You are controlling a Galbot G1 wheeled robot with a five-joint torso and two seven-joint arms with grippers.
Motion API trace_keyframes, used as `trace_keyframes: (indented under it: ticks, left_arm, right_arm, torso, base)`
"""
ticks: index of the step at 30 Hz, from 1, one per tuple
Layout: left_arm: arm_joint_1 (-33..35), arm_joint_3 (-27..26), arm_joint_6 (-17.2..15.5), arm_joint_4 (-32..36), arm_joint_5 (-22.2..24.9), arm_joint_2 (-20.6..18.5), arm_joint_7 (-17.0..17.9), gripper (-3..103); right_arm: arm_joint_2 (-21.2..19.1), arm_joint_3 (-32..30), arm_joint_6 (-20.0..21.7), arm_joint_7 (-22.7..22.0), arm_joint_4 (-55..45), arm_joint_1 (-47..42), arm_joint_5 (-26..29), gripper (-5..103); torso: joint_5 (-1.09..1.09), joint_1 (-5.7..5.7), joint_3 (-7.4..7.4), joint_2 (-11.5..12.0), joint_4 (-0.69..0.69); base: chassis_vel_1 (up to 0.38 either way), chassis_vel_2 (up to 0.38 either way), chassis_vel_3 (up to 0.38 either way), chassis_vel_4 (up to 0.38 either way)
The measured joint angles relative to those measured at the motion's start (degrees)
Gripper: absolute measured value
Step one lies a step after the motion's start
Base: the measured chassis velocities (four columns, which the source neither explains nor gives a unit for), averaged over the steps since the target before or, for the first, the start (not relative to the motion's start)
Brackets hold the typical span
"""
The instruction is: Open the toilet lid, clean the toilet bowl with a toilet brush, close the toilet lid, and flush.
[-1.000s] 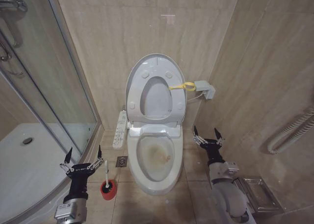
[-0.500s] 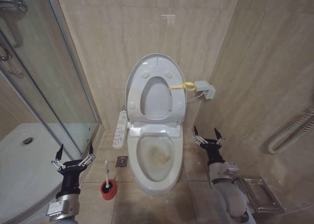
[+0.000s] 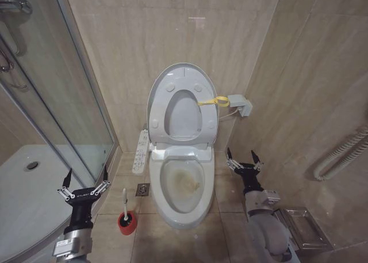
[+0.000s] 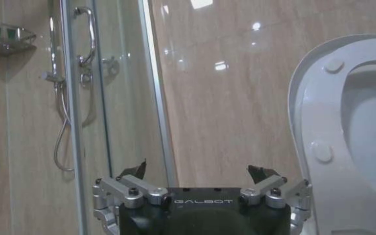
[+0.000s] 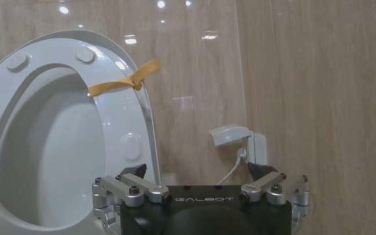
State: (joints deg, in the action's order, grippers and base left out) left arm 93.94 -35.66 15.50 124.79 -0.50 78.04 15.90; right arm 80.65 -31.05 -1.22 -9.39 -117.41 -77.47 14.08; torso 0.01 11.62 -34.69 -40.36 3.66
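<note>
White toilet lid stands raised above the stained toilet bowl; toilet brush sits in its red holder beside the spread left gripper. Right gripper is spread too. The left wrist view adds a shower hose; the right wrist view, a wall socket.

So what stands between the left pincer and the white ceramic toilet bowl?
In the head view, the white-handled toilet brush in its red cup, beside the left pincer.
</note>
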Motion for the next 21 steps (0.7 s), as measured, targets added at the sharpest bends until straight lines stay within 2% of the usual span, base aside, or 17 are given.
trace_keyframes:
  ticks: [9,12,13,16,21]
  left_arm:
    - [0.44,0.41,2.13,-2.95,-2.28,0.67,1.14,100]
    - [0.53,0.89,4.47,-8.48,-3.74,0.83,3.02,100]
    - [0.53,0.89,4.47,-8.48,-3.74,0.83,3.02,100]
    - [-0.59,1.31,7.18,-15.46,-4.24,0.58,4.11,100]
    - [-2.43,2.57,8.23,-21.91,-2.90,-0.02,3.95,100]
  right_arm:
    - [0.00,0.00,0.00,0.00,0.00,0.00,0.00,100]
    - [0.00,0.00,0.00,0.00,0.00,0.01,0.00,100]
    - [0.00,0.00,0.00,0.00,0.00,0.01,0.00,100]
    - [0.00,0.00,0.00,0.00,-0.01,0.00,0.00,100]
    - [0.00,-0.01,0.00,0.00,-0.01,0.00,0.00,100]
  torso:
    - [0.00,0.00,0.00,0.00,0.01]
    - [0.00,0.02,-0.01,0.00,0.00]
    - [0.00,0.02,-0.01,0.00,0.00]
    - [-0.02,0.02,0.00,0.00,0.00]
    - [-0.04,0.00,0.00,0.00,0.00]
  base:
    - [-0.021,0.017,0.021,-0.024]
    - [-0.057,0.043,0.041,-0.046]
    - [-0.051,0.038,0.033,-0.032]
    - [-0.017,0.001,0.010,-0.011]
    - [0.000,0.000,0.000,0.000]
